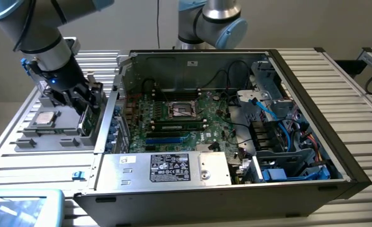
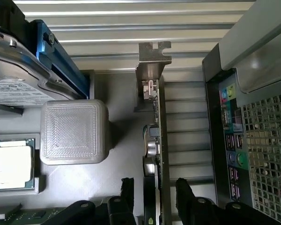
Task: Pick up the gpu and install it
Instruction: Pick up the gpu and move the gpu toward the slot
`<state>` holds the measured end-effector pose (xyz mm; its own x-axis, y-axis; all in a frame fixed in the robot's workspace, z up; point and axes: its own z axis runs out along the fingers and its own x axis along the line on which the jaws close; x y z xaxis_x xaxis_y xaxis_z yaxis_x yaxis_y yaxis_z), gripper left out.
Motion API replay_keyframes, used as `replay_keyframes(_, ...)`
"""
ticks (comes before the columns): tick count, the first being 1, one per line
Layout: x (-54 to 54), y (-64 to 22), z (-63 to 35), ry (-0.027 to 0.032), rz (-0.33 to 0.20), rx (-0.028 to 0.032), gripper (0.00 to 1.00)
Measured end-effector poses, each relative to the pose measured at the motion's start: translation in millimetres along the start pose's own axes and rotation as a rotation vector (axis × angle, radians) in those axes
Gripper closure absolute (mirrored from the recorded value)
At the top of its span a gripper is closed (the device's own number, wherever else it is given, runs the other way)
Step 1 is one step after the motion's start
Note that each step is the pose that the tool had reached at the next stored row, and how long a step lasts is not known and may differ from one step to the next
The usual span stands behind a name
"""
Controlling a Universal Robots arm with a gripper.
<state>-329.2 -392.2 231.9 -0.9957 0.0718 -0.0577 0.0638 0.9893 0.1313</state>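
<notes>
Fingers [image 2: 127, 190] spread wide, the gripper [image 2: 155, 194] straddles the gpu [image 2: 158, 136], one finger on each side of the card. The card stands on edge along the gray tray's [image 1: 47, 137] side nearest the open computer case [image 1: 337, 156]. A processor [image 2: 9, 161], a white-labelled hard drive [image 2: 14, 86] and a gray block [image 2: 75, 131] share the tray; print on the power supply [image 1: 173, 168] label cannot be read.

Arm [image 1: 44, 45] angled down, fingers [image 2: 183, 190] spread wide

Gpu [image 1: 88, 122]: green board
Gripper [image 2: 154, 182]: black
Printed block [image 2: 74, 131]: pale grey, fine crosshatch weave
Motherboard [image 1: 173, 118]: green
Cables [image 1: 266, 111]: blue
Case [image 1: 353, 170]: black
Table [image 1: 337, 71]: silvery, ribbed slats
</notes>
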Motion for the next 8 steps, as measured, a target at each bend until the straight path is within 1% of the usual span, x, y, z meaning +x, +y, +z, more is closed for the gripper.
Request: replay_keyframes(8, 0.2, 1.5, 4.4, -0.0008, 0.005, 0.0003, 0.51)
